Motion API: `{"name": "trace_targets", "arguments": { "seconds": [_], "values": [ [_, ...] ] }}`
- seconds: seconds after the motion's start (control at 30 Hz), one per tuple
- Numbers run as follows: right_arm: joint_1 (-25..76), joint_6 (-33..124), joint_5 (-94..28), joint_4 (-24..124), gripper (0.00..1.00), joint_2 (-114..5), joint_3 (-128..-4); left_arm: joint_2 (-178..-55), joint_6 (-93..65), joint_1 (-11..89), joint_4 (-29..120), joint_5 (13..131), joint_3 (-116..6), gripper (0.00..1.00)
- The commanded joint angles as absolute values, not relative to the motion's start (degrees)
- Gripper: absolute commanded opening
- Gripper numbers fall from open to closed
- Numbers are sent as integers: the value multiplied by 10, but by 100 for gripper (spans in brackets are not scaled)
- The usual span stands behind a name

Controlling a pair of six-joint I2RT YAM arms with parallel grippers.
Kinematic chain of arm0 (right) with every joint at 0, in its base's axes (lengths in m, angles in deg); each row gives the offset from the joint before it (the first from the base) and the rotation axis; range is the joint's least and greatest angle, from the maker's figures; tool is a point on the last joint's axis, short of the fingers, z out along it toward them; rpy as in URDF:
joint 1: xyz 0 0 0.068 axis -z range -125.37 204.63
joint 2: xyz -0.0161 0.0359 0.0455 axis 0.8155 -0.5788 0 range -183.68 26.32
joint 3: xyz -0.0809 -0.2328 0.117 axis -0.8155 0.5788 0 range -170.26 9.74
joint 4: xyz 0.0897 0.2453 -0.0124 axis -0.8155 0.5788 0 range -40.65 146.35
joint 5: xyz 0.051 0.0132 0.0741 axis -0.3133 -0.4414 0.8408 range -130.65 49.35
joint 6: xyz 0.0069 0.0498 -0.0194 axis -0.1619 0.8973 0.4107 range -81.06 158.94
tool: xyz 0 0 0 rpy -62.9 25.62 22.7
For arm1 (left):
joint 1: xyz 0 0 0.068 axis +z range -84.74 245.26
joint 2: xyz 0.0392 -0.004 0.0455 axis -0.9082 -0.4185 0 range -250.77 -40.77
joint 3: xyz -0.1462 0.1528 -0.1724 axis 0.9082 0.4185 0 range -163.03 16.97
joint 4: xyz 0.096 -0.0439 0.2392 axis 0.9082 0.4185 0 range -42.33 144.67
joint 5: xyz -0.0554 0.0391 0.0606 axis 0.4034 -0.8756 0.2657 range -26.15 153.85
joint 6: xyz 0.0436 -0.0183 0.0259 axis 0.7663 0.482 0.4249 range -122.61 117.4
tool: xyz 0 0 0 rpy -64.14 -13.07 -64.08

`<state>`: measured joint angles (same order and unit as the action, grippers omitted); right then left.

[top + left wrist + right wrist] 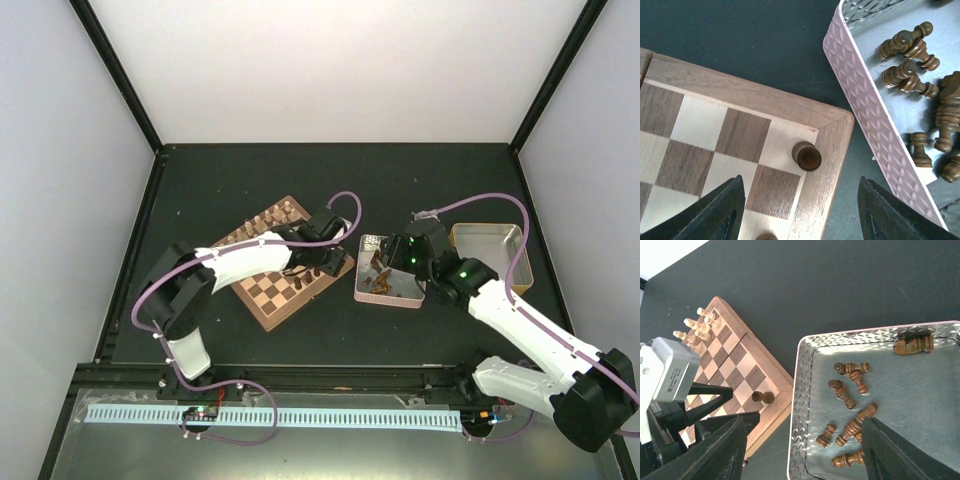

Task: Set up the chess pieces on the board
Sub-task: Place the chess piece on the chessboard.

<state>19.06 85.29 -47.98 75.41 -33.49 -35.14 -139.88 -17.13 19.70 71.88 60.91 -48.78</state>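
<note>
Board [272,298] lies on the dark table [250,180], turned at an angle, left of centre. Cream pieces [270,215] stand in rows at its far end. The left arm [235,262] reaches across the board to its right corner. Left jaws are apart and clamp nothing. In the left wrist view, one dark chess piece [806,156] stands upright on the pale corner square, just ahead of the gap between the fingers [715,215], and neither finger touches it. A second dark piece [765,236] shows at the bottom edge of that view, cut off. Just right of the board, not touching it, sits the silvery tin [385,298] with a pink outer wall [860,100]. The rest of the dark chess pieces [845,392] lie on their sides in a loose scatter inside it. One larger piece [912,345] lies against the tin's far wall. The right arm [530,330] holds its jaws above the tin, wide apart, nothing gripped; fingers [900,455] are clear of the pieces. The right wrist view also shows the corner piece [760,396] upright on the board [740,355] and the cream rows [697,327] at the far end. A tan tray [490,255] sits right of the tin, behind the right arm.
</note>
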Motion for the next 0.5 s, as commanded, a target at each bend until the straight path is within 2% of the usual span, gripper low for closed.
{"name": "trace_targets", "arguments": {
  "seconds": [0.0, 0.47],
  "values": [
    [195, 850, -487, 748, 64, -331, -343, -1428, -148, 197, 740, 615, -537, 63],
    [198, 849, -488, 740, 64, -336, -337, -1488, -147, 196, 760, 576, -577, 52]
  ]
}}
